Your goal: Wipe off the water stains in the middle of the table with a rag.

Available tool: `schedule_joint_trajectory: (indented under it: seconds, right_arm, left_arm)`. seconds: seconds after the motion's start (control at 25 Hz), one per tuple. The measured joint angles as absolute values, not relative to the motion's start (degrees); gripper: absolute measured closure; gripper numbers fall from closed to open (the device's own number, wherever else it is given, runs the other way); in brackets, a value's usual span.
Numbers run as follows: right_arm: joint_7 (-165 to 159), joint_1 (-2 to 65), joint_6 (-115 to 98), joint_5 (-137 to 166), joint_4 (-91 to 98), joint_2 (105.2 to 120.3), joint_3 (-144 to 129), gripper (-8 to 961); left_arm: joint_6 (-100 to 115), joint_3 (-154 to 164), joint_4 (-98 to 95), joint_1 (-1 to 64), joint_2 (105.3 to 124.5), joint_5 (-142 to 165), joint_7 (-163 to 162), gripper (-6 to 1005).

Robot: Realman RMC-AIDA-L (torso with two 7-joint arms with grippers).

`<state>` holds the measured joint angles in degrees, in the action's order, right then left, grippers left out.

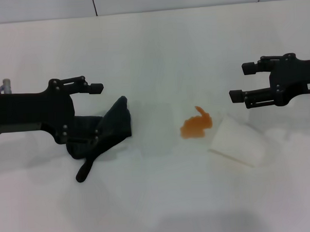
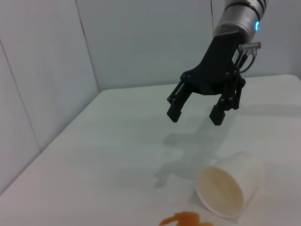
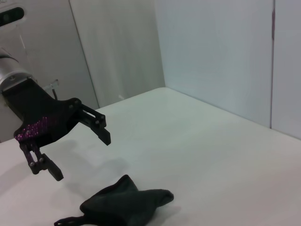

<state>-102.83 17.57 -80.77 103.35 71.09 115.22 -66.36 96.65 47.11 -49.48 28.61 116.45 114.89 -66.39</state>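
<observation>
Orange water stains (image 1: 196,126) mid-table (image 1: 158,198), untouched. Tipped white cup (image 1: 238,141) just beside on the right, mouth toward the blotch. Dark rag (image 1: 105,129) crumpled to the left, lying loose. Left gripper (image 1: 95,111) spread wide above it, gripping nothing. Right gripper (image 1: 242,82) likewise open, raised beyond the cup. Small label on right arm, unreadable.

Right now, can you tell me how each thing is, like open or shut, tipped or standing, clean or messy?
left gripper: open, empty, held above the rag.
right gripper: open, empty, in the air beyond the cup.
rag: crumpled on the table, not gripped.
water stains: orange puddle, not wiped yet.
white cup: tipped on its side, empty, beside the puddle.
table: white, wet only at the puddle.
</observation>
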Motion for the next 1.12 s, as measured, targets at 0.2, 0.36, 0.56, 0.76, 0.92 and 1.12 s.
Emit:
schedule_joint_trajectory:
  seconds: [0.2, 0.36, 0.56, 0.76, 0.92, 1.12]
  right_arm:
    - [-102.83, 17.60, -80.77, 103.32, 70.81, 115.22, -66.36, 127]
    - [-102.68, 17.62, -80.75, 103.29, 70.75, 115.22, -66.36, 129]
    - [-102.66, 17.65, -80.69, 103.26, 70.75, 115.22, -66.36, 130]
    - [-102.94, 17.45, -81.29, 103.26, 70.76, 115.18, -66.36, 131]
    - [-103.95, 17.24, -82.62, 103.46, 71.47, 115.08, -66.36, 133]
    - [-107.57, 17.36, -84.90, 104.11, 72.73, 114.14, -66.31, 134]
  left_arm:
    - [96.70, 47.11, -49.55, 28.53, 116.45, 114.89, -66.44, 117]
    - [96.71, 47.11, -49.57, 28.59, 116.45, 114.89, -66.45, 118]
    - [96.61, 47.11, -49.56, 28.78, 116.45, 114.89, -66.43, 124]
    - [96.47, 47.19, -49.53, 28.88, 116.36, 114.89, -66.42, 124]
    - [96.47, 47.20, -49.54, 28.90, 116.29, 114.88, -66.50, 125]
    - [96.47, 47.20, -49.57, 28.77, 116.28, 114.89, -66.52, 125]
